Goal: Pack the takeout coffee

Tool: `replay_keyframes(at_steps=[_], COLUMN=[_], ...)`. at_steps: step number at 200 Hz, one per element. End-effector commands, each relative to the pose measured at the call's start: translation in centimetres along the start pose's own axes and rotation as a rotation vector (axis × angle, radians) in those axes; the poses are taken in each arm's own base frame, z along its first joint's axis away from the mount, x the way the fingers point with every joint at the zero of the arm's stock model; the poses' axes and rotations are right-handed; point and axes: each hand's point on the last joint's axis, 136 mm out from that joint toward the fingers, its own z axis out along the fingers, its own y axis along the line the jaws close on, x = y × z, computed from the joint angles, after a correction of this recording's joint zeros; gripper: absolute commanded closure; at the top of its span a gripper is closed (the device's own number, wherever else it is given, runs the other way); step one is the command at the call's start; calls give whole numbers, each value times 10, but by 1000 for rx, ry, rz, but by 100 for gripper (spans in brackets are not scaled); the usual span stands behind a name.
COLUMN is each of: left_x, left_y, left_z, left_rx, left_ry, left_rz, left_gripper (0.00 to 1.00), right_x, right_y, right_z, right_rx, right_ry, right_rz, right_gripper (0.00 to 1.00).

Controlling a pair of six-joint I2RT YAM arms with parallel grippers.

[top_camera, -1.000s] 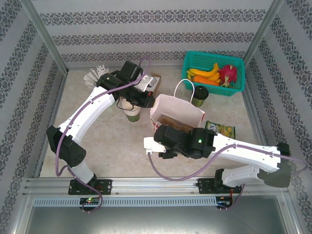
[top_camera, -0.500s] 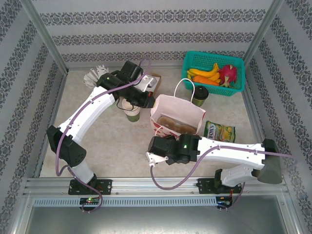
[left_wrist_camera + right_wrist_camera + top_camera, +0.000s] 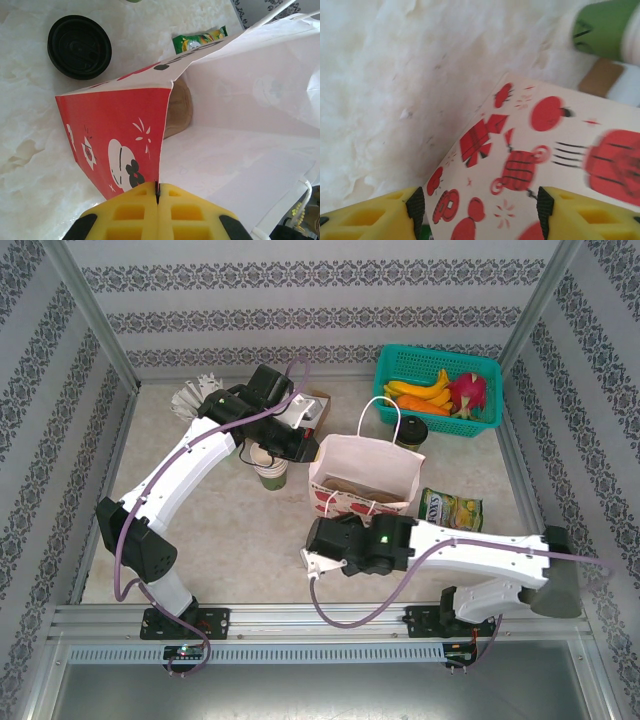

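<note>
Left claw (image 3: 157, 197) is clamped shut on the bag (image 3: 240, 100) rim at its 10 o'clock corner, keeping the mouth open. If that thin paper slips or tears, the mouth would sag shut. Right claw (image 3: 480, 202) hangs at the bag's 7 o'clock, jaws apart and empty, close to the printed wall. A careless swing there could shove or tip the bag. The lidded cup (image 3: 410, 428) stands on the table at the bag's 1 o'clock; a hasty grab might topple it.

A paper bag (image 3: 365, 458) stands near a fruit basket (image 3: 420, 363).
</note>
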Motion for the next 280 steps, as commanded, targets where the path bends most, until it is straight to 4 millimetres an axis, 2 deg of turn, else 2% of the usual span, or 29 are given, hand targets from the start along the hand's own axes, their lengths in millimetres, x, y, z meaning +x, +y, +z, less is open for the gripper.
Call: replay_keyframes(at_steps=[1, 21, 72, 117, 133, 154, 185, 202, 219, 245, 280], left_x=[-1, -1, -2, -2, -3, -3, -2, -1, -1, 1, 3], left_y=[4, 5, 8, 9, 9, 8, 7, 4, 0, 2, 5], left_z=[-3, -4, -4, -4, -4, -5, -6, -6, -7, -6, -7], left_rx=[-7, -11, -21, -27, -25, -20, -14, -3, 22, 12, -6], left_ry=[6, 2, 3, 4, 2, 2, 1, 3, 0, 1, 10], left_rz=[-25, -23, -23, -24, -23, -21, -8, 3, 16, 26, 34], left_gripper=[100, 100, 100, 100, 100, 100, 100, 100, 100, 100, 100], right_x=[-10, -11, 9, 23, 31, 34, 50, 48, 44, 46, 66], right_y=[-24, -34, -62, -87, -94, -101, -99, -93, -97, -114, -134], right_z=[-33, -49, -84, -110, -114, -114, -91, -80, -76, -90, -126], right_rx=[59, 71, 110, 172, 188, 197, 225, 194, 189, 235, 291], right_ry=[-153, -243, -338, -396, -394, -400, -263, -260, -295, -366, -452], right_rz=[161, 268, 484, 633, 684, 722, 712, 708, 749, 836, 1002], right_gripper=[35, 33, 27, 10, 3, 2, 2, 2, 2, 2, 2])
